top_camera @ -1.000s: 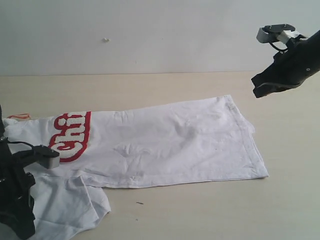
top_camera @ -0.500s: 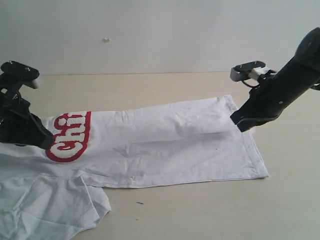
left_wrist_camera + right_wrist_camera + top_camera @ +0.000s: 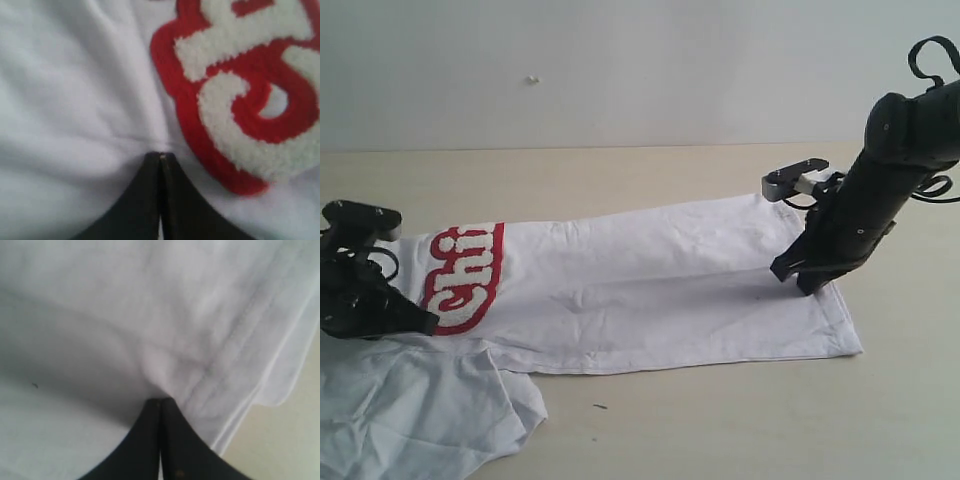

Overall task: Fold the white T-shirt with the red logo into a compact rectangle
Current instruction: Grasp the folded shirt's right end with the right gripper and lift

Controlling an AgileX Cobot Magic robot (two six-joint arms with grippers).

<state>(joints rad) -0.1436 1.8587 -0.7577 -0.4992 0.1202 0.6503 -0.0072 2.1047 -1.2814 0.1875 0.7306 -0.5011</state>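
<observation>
The T-shirt (image 3: 650, 290) lies flat on the surface (image 3: 720, 420), stretched lengthwise from left to right, chest end at the left and hem (image 3: 844, 320) at the right. Its near-left portion lies bunched and loose towards the front edge. The left fingers (image 3: 142, 205) are fully closed, tip to tip, and pressed onto the cloth just beside the logo (image 3: 465, 275). The cloth puckers at the tips, but no fold shows between them, so they appear to hold nothing. Only the first letters of the logo show, which suggests one side is already turned over. The middle of the body is flat with shallow wrinkles. The right fingers (image 3: 145, 440) are likewise closed, with the tips pushed down on the cloth near the hem, where layered edges are stacked; nothing is seen gripped. Handling: the material is light, soft and limp, it holds no shape, slides readily on the smooth surface and drags the other layers along with it. Take hold at stitched edges or corners, where the cloth is thicker, pinching all layers at both ends together, and avoid the stiffer logo patch as a crease line
</observation>
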